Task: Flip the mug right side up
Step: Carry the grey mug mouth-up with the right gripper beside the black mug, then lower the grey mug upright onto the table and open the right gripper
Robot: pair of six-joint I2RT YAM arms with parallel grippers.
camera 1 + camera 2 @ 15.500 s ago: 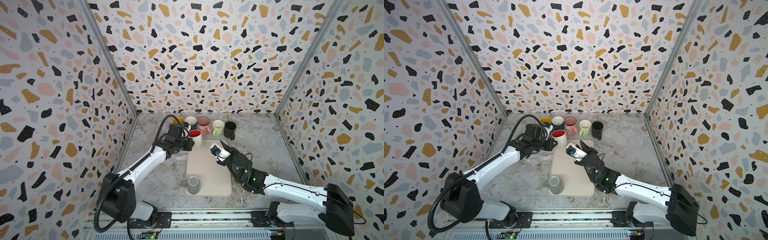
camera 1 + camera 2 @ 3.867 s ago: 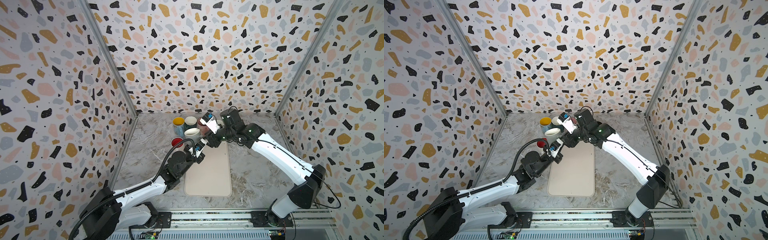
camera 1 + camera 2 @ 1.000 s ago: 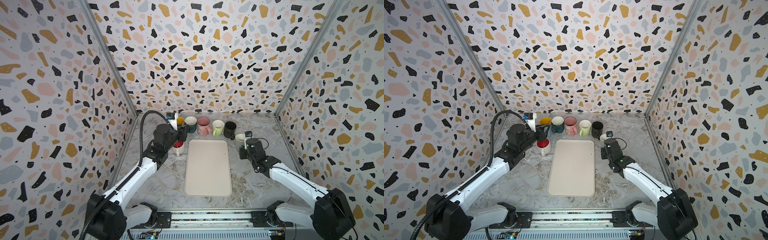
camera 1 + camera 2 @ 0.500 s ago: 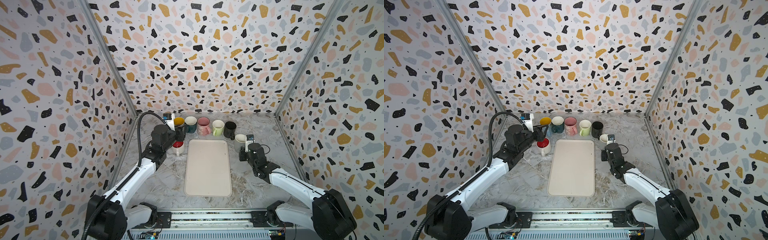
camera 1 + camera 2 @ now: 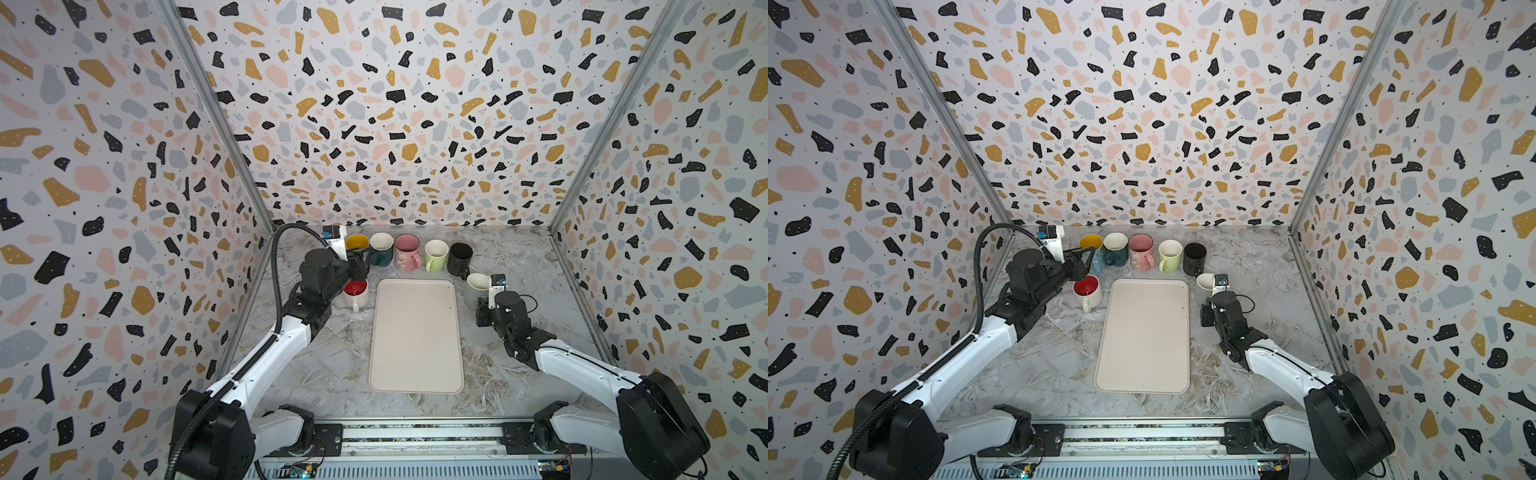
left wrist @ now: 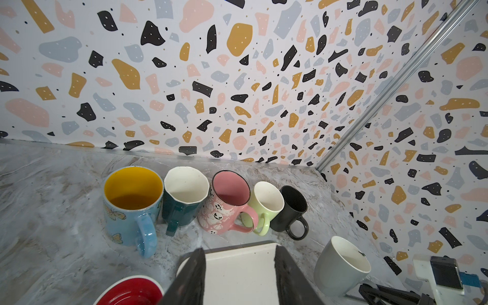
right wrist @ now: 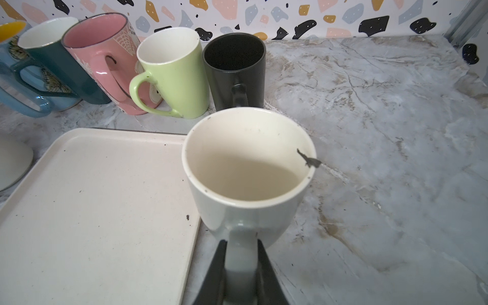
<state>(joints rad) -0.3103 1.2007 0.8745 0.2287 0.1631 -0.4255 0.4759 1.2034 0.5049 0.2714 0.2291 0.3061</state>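
Though inverted on tray (image 5: 415, 365) earlier, gray mug (image 7: 248, 169) upright beside it; right jaws pinch handle (image 7: 241, 253), left jaws spread.

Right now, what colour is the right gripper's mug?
The mug is grey outside, cream inside; clearest in the right wrist view.

Tray (image 5: 415, 340) at centre of table (image 5: 528, 257). Row of 5 mugs (image 5: 406, 251) just beyond tray's far edge. Lone mug (image 5: 356, 293) beside far-left corner; upright mug (image 5: 473, 289) beside far-right corner, nr row's right end.
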